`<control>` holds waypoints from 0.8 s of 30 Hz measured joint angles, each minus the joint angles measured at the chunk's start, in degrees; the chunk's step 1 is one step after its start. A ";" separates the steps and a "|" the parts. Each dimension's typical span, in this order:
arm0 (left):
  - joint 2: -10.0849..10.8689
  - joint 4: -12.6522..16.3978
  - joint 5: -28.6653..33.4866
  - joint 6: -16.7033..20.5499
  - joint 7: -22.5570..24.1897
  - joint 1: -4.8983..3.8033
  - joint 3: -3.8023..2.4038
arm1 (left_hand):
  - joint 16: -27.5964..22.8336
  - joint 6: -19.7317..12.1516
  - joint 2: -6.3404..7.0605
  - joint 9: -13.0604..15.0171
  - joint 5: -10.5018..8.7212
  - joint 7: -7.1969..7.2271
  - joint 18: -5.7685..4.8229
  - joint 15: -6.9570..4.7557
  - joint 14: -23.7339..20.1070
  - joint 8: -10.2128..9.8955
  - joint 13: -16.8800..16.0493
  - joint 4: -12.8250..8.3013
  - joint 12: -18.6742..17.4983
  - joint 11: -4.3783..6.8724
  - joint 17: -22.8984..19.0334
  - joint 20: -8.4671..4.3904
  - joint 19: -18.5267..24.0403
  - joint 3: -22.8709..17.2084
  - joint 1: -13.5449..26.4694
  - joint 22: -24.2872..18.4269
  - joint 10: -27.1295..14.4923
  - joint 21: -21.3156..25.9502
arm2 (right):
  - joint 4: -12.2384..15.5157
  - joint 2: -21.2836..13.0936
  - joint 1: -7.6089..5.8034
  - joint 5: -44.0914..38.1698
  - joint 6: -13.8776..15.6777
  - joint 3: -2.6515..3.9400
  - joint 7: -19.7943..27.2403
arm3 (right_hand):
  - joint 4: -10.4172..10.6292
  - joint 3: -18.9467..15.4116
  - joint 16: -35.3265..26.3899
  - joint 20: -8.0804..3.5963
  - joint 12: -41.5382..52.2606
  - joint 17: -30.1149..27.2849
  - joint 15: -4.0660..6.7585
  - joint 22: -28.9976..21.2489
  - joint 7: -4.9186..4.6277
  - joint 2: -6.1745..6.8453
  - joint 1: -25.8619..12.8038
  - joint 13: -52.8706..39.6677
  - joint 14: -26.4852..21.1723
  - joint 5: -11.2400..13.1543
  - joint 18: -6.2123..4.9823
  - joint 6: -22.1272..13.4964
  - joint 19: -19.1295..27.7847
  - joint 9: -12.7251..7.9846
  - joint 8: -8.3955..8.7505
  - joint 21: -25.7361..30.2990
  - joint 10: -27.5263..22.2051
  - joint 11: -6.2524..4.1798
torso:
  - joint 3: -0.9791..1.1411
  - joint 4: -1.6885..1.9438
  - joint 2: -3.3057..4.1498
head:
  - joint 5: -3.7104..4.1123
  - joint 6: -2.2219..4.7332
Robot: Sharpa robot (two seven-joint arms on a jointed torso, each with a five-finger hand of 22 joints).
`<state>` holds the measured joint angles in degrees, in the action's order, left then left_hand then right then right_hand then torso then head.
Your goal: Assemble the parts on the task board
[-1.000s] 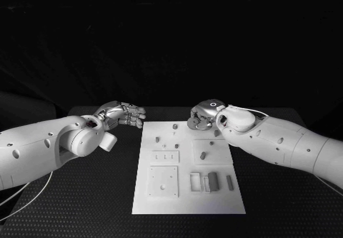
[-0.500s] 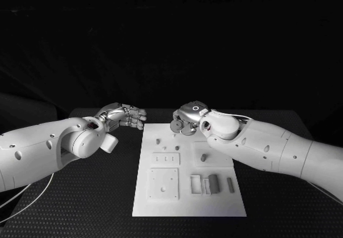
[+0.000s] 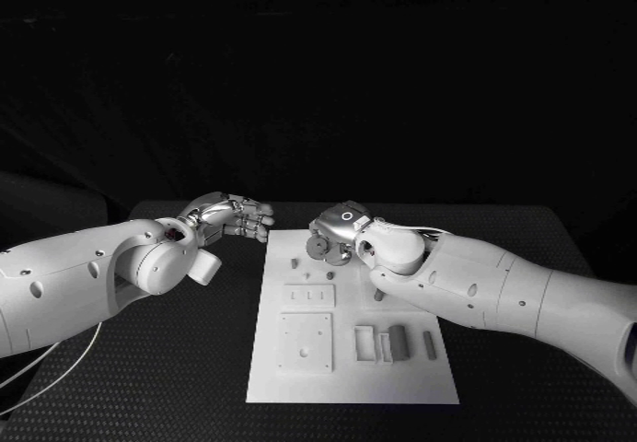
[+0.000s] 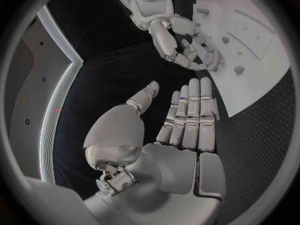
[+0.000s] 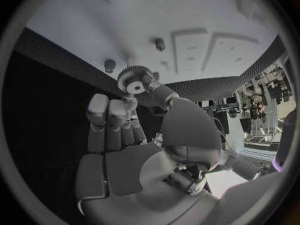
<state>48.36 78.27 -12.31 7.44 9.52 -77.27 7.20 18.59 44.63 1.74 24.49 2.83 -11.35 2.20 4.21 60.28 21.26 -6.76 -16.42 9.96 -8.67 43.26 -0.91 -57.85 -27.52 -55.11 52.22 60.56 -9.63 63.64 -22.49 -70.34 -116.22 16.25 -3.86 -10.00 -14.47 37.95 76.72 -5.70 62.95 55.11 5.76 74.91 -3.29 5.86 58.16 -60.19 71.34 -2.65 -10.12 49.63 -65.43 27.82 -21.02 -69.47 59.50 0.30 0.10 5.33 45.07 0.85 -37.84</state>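
At the near end of the task board lie a square plate with a hole and, to its side, a group of upright blocks — none of them touched. Midway up sits a small slotted plate, and beyond it two short pegs stand in the board's far left part.

Over that far part the right hand holds a small gear pinched at its fingertips, the toothed rim and centre hole plain in the right wrist view, with the pegs on the board just past it. The step in hand looks like seating the gear on a peg. To do it well, the hole should be brought square over the chosen peg, the gear kept level, then lowered straight — a tilted gear would likely bind on the peg. Which peg is meant I cannot tell.

Farther left, off the board's far corner, the left hand hovers with fingers loosely curled and close together, holding nothing; it could steady the board's edge if the gear sticks.
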 measured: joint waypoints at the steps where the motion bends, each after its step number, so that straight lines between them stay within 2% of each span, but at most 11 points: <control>1: -0.01 -0.01 0.00 0.00 0.00 0.00 0.00 | 0.00 0.00 0.00 0.00 0.00 0.00 0.00 0.00 0.00 0.00 0.00 0.00 -0.08 0.00 0.00 0.00 0.00 0.00 0.00 0.00 0.00 0.00 | -0.14 0.06 0.09 -0.10 0.00 -0.14 -0.03 | 0.00 0.00 0.00 0.00 0.00 0.00 0.00 0.00 -0.02 0.09 -0.09 0.00 0.00 0.00 0.00 0.03 0.00 0.00 0.00 0.00 0.00 0.00 | 0.00 -0.01 0.01 | -0.02 -0.03; 6: -0.07 -0.01 0.00 0.00 0.00 0.00 0.00 | 0.00 0.00 0.00 0.00 0.00 0.00 -0.02 0.00 0.00 0.00 0.00 0.00 -0.24 0.00 0.02 0.00 0.00 0.00 0.00 0.00 0.00 0.00 | -0.73 0.54 0.48 -1.05 0.18 -0.44 -0.35 | 0.00 0.00 0.00 0.01 0.00 0.00 0.00 0.00 -0.01 0.22 -0.22 0.06 0.00 0.00 0.01 0.26 -0.01 0.01 -0.01 0.00 0.00 0.00 | 0.02 -0.05 0.02 | -0.17 -0.18; 15: -0.19 -0.07 0.00 0.00 0.00 0.00 -0.01 | 0.00 0.00 0.00 0.00 0.00 0.00 -0.01 0.00 0.00 0.00 0.00 0.00 -0.26 0.00 0.04 0.00 0.00 0.00 0.00 0.00 0.00 0.00 | -1.56 0.87 0.52 -2.54 0.98 -0.48 -0.91 | 0.10 0.10 0.00 0.09 0.00 -0.05 0.11 0.00 -0.06 0.36 -0.36 0.13 0.11 0.05 0.00 0.32 -0.09 0.03 -0.18 0.00 0.00 0.00 | 0.09 -0.10 -0.01 | -0.30 -0.30; 18: -0.20 -0.08 0.00 0.00 0.00 0.00 -0.01 | 0.00 0.00 0.00 0.00 0.00 0.00 0.40 0.00 0.00 0.00 0.00 0.00 -0.26 0.00 0.04 0.00 0.00 0.00 0.00 0.00 0.00 0.00 | -1.68 0.89 0.52 -2.79 1.13 -0.48 -1.00 | 0.15 0.15 0.00 0.09 0.00 -0.05 0.16 0.00 -0.07 0.37 -0.37 0.13 0.16 0.05 0.01 0.31 -0.09 0.03 -0.20 0.00 0.00 0.00 | 0.12 -0.14 -0.01 | -0.31 -0.31; 24: -0.23 -0.09 0.00 -0.01 0.00 0.00 -0.01 | 0.00 0.00 0.00 0.00 0.00 0.00 0.57 0.00 0.00 0.00 -0.05 0.00 -0.26 0.00 0.10 0.00 0.00 0.00 0.00 0.00 0.00 0.00 | -1.95 0.97 0.52 -3.11 1.34 -0.48 -1.13 | 0.15 0.15 0.00 0.10 0.00 -0.05 0.16 0.00 -0.10 0.37 -0.37 0.19 0.16 0.05 0.00 0.28 -0.09 0.04 -0.20 0.00 0.00 0.00 | 0.13 -0.20 -0.02 | -0.32 -0.32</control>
<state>48.13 78.18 -12.31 7.43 9.52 -77.27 7.18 18.59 44.63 1.74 24.49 2.83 -11.35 2.76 4.21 60.28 21.26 -6.81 -16.42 9.70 -8.67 43.36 -0.91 -57.85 -27.52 -55.11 52.22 60.56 -9.63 61.69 -21.52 -69.82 -119.33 17.59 -4.34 -11.13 -14.32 38.10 76.72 -5.60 62.94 55.06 5.92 74.91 -3.38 6.23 57.79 -60.00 71.50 -2.60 -10.12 49.91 -65.53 27.86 -21.21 -69.47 59.50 0.30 0.23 5.13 45.05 0.53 -38.16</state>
